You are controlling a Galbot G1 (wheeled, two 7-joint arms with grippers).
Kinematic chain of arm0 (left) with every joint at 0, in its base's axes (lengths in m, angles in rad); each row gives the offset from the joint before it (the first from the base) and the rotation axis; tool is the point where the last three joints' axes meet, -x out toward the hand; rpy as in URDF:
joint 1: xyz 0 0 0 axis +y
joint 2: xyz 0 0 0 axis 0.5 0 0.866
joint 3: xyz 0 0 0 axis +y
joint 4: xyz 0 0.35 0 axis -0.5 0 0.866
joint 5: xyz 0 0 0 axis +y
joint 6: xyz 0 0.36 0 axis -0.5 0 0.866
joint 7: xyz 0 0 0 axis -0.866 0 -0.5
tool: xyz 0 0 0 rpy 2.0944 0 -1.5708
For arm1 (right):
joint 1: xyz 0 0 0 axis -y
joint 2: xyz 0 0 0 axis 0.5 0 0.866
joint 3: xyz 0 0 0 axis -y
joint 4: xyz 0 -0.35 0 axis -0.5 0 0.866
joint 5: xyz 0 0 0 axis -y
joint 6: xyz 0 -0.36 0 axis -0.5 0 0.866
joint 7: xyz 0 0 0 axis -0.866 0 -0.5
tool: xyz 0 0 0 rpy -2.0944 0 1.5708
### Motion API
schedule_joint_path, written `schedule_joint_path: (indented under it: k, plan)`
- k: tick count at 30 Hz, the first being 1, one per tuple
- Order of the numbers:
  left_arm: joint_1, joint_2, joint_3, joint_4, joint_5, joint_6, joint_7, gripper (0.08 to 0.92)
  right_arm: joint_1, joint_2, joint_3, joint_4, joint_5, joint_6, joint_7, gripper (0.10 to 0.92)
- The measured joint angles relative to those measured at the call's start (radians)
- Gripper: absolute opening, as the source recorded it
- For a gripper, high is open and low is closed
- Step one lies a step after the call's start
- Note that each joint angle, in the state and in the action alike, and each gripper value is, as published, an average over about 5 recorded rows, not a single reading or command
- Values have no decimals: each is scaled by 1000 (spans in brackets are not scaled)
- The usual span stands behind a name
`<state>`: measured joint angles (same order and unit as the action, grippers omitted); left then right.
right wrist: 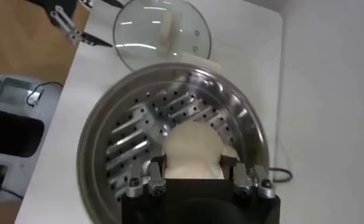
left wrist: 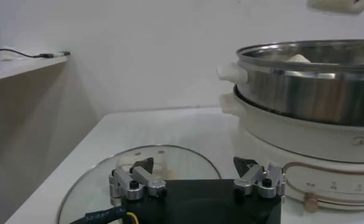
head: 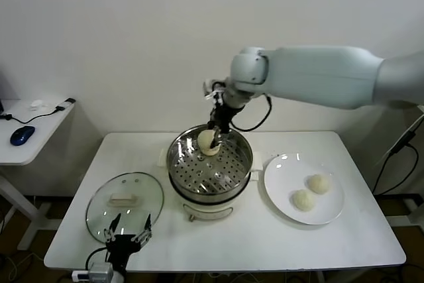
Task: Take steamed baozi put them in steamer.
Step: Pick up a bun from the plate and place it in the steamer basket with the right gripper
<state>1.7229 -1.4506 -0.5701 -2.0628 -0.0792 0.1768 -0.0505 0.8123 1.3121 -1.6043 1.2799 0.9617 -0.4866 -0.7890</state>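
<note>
My right gripper [head: 216, 138] is shut on a cream-white baozi [head: 208, 142] and holds it in the air over the steel steamer [head: 177, 158], above its rim. In the right wrist view the fingers [right wrist: 156, 164] clamp the baozi [right wrist: 191, 143] from both sides over the tray [right wrist: 133, 134]. A sliver of cream dough beside it [right wrist: 230, 153] may be a second bun. Two more baozi [head: 320, 183] [head: 303, 199] lie on the white plate [head: 281, 167]. My left gripper [head: 129, 230] is open and empty at the table's front left, over the edge of the glass lid [head: 126, 197].
The glass lid [left wrist: 164, 155] lies flat left of the steamer [left wrist: 310, 91]; it also shows in the right wrist view [right wrist: 161, 30]. The plate sits right of the steamer. A side table with a blue mouse [head: 22, 134] stands at the far left.
</note>
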Motion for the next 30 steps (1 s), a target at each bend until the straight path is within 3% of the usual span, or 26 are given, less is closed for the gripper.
schedule_joint_path:
  k: [13, 22, 30]
  plan:
    - [-2, -3, -3, 7, 0, 4, 2, 823, -185, 121, 46, -121, -46, -80, 106, 605]
    - [-6, -4, -3, 4, 1, 9, 3, 823, -208, 120, 71, -139, -63, -69, 106, 798]
    - [0, -2, 1, -4, 5, 9, 3, 823, -72, -3, 10, -84, -85, 73, -49, 823]
